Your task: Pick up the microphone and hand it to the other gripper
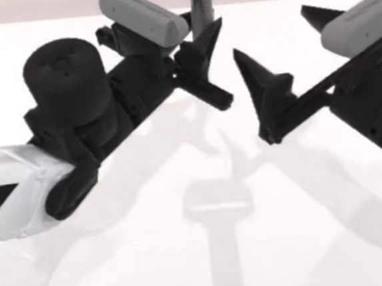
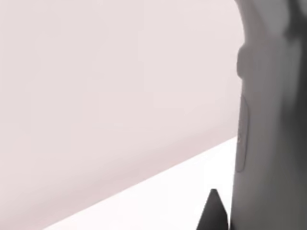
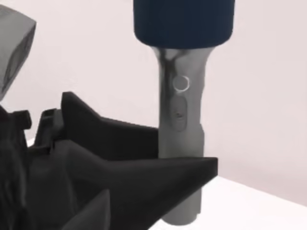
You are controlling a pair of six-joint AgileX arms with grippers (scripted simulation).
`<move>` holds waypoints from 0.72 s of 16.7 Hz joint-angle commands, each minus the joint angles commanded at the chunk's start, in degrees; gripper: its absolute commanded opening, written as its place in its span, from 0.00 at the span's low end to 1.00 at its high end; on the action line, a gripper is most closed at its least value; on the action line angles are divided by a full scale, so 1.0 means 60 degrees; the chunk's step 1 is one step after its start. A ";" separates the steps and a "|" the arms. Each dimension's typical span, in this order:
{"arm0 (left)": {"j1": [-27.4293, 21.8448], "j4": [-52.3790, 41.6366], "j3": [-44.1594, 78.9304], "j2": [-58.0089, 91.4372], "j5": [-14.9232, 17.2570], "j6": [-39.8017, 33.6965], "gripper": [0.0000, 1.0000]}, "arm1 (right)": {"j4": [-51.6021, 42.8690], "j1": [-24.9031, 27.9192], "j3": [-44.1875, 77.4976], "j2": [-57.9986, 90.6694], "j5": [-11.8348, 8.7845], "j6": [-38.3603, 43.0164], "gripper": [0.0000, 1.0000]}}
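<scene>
The left hand (image 1: 204, 45), a matte black wedge-fingered claw, is clamped on the microphone (image 1: 202, 8) near the far edge of the white desk (image 1: 154, 253), left of centre. The right wrist view shows the microphone (image 3: 182, 120) held upright: a smooth grey cylindrical handle with a small ring and oval button, topped by a rounded navy head. The right hand (image 1: 277, 62) hangs just beside it, its pointed black fingers spread apart, touching nothing.

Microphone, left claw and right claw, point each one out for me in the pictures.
microphone (image 3: 182, 115): right wrist view, on the grey handle below the navy head.
left claw (image 1: 204, 51): top view, between its fingertips at the handle.
right claw (image 1: 272, 42): top view, in the gap between its spread fingers.
</scene>
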 joint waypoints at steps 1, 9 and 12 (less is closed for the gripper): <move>0.0000 0.0000 0.0000 0.0000 0.0000 0.0000 0.00 | 0.0168 0.0196 0.0185 0.0301 0.0022 0.0004 1.00; 0.0000 0.0000 0.0000 0.0000 0.0000 0.0000 0.00 | 0.0382 0.0383 0.0508 0.0744 0.0026 0.0008 1.00; 0.0000 0.0000 0.0000 0.0000 0.0000 0.0000 0.00 | 0.0563 0.0353 0.1383 0.1733 -0.0001 0.0013 1.00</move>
